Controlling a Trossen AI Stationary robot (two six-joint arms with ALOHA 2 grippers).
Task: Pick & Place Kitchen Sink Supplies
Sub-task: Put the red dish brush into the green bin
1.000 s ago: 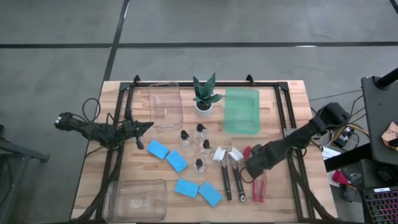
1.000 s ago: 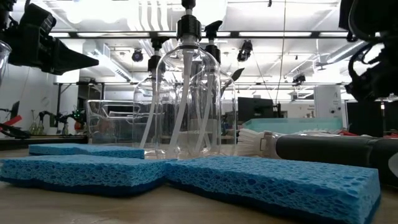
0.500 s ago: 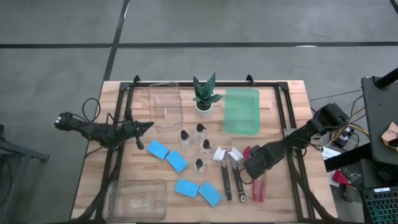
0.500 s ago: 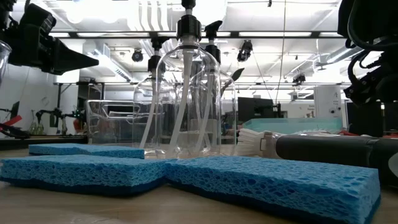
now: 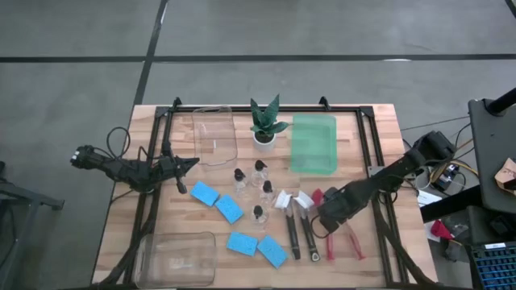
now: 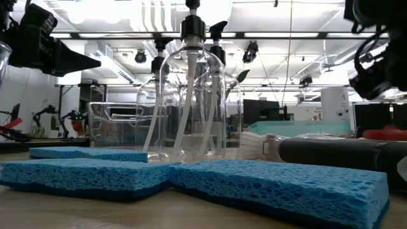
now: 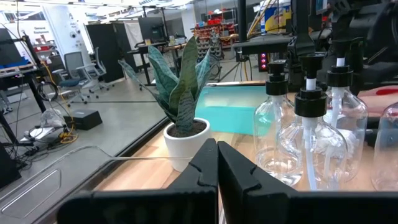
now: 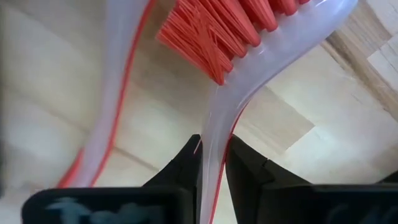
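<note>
Your right gripper [image 5: 329,219] has its fingers [image 8: 186,163] clamped on the clear, red-edged handle of one red dish brush [image 8: 249,62], gripping just below the red bristles. Take the potted plant [image 5: 266,123] as your landmark: that gripper sits well off from it, toward the table's near right part, just beside the two black dish brushes [image 5: 300,228] with white heads. The second red brush [image 5: 353,242] lies on the wood close by, its handle splayed away from the held one.

Your left gripper [image 5: 187,163] hangs to the plant's left with its fingers [image 7: 214,163] pressed together on nothing, pointed toward the plant and the clear pump bottles [image 5: 256,187]. Those four bottles stand in a cluster just in front of the plant.

Four blue sponges [image 5: 230,208] trail from that cluster toward the near edge. A clear tray [image 5: 214,134] lies left of the plant, a green tray [image 5: 313,143] right of it, and another clear tray [image 5: 176,258] sits far off at the near left corner.
</note>
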